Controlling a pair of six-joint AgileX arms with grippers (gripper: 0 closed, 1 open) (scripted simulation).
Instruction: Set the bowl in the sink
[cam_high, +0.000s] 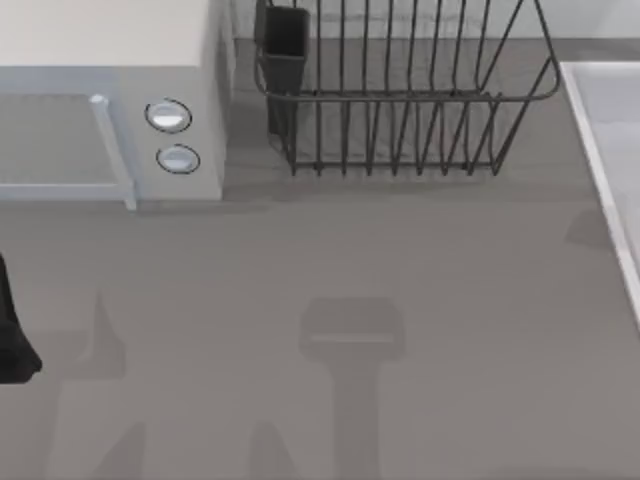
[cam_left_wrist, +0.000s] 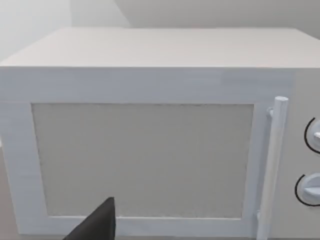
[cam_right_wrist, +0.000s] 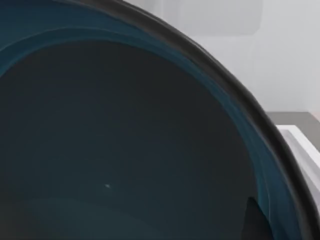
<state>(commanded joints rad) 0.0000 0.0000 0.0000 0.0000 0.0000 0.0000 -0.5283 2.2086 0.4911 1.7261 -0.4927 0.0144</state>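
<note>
Halfway, I'd guess: your right tool's state I can't tell, bowl (cam_right_wrist: 125, 140) looks lifted close up, sink (cam_high: 610, 150) rim nearby, drop pending.

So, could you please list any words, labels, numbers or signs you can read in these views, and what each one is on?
None: no readable text anywhere.
Microwave: plain door and top; its two knobs carry no marks I can make out.
Dish rack: bare wire, no label.
Bowl: plain dark inside, no print.
Sink: plain rim.
</note>
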